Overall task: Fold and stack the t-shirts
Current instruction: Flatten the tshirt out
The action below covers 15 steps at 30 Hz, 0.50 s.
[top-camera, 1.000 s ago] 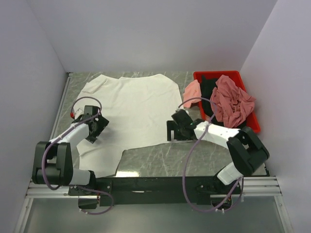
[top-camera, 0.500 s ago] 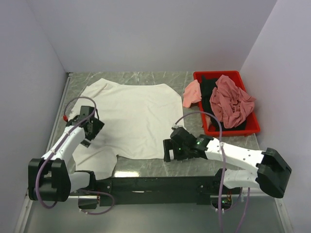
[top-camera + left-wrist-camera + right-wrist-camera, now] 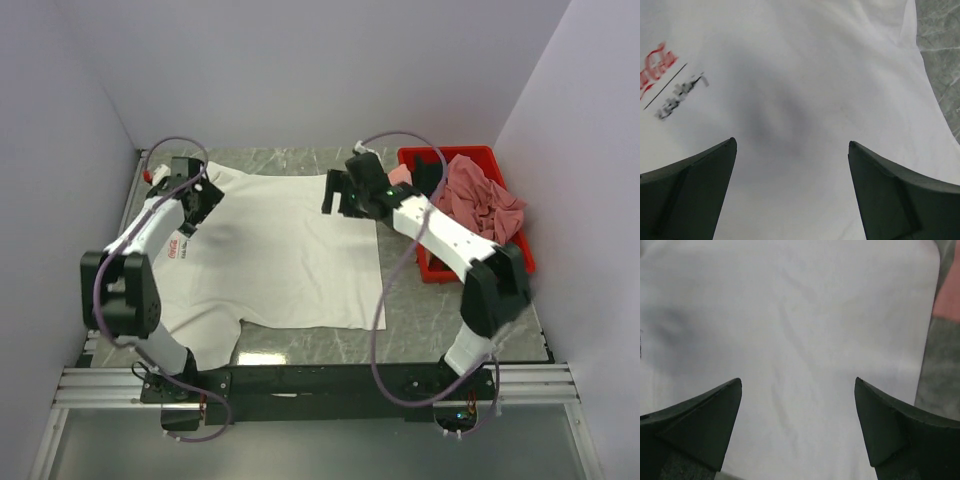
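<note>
White t-shirt point(image 3: 285, 255) lies spread flat on the marble table point(image 3: 450, 320), filling the left and centre of the top view. Nearest the arm bases, one sleeve point(image 3: 200, 340) trails off at lower left. A red printed graphic point(image 3: 176, 246) shows near the left edge. At the far edge, the left gripper point(image 3: 192, 195) is over the upper-left corner and the right gripper point(image 3: 338, 196) is over the upper-right corner, each arm nearest its own corner. Both wrist views show the fingers spread wide with nothing between them, only white cloth directly below. Contact with the fabric cannot be confirmed. The far side edge runs left to right between the two grippers, so a straight descent and pinch at both corners looks like the next step, then a pull toward the near edge. Farthest, at upper right, is the red bin point(image 3: 425, 268), holding a dusty rose tee point(image 3: 482, 205), a pink tee point(image 3: 398, 177) and a black tee point(image 3: 430, 182), all unfolded.
</note>
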Motion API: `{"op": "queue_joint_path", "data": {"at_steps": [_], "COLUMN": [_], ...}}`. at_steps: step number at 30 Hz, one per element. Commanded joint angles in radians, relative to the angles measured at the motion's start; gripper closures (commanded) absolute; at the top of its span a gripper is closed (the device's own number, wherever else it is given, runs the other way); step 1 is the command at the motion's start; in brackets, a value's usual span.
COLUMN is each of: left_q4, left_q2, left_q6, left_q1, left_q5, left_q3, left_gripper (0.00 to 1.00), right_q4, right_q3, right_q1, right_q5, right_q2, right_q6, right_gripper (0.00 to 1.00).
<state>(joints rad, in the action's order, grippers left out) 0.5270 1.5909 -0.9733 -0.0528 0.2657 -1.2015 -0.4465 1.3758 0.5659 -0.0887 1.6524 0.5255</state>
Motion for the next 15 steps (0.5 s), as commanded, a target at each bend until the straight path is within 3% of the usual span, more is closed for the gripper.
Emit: {"op": "queue_joint_path", "data": {"at_steps": [1, 5, 9, 12, 15], "left_q4": [-0.033, 0.004, -0.03, -0.027, -0.018], "left_q2": [0.138, 0.274, 0.307, 0.322, 0.349], "left_q6": [0.056, 0.067, 0.088, 0.114, 0.131], "left_q1": [0.002, 0.001, 0.002, 0.002, 0.004], "left_q5": [-0.054, -0.092, -0.095, -0.051, -0.042], "left_q3": [-0.142, -0.248, -0.216, -0.204, -0.205], "left_gripper": [0.0, 0.0, 0.0, 0.0, 0.01], "right_q4": [-0.009, -0.063, -0.063, -0.083, -0.084], "right_q3": [0.204, 0.469, 0.705, 0.801, 0.844], "right_q1": [-0.044, -0.122, -0.202, -0.265, -0.31], "right_q5": [0.0, 0.072, 0.218, 0.353, 0.372], "right_q2": [0.194, 0.414, 0.602, 0.688, 0.75], "right_q6": [-0.088, -0.172, -0.356, -0.473, -0.513], "right_gripper": [0.0, 0.0, 0.01, 0.01, 0.0]}}
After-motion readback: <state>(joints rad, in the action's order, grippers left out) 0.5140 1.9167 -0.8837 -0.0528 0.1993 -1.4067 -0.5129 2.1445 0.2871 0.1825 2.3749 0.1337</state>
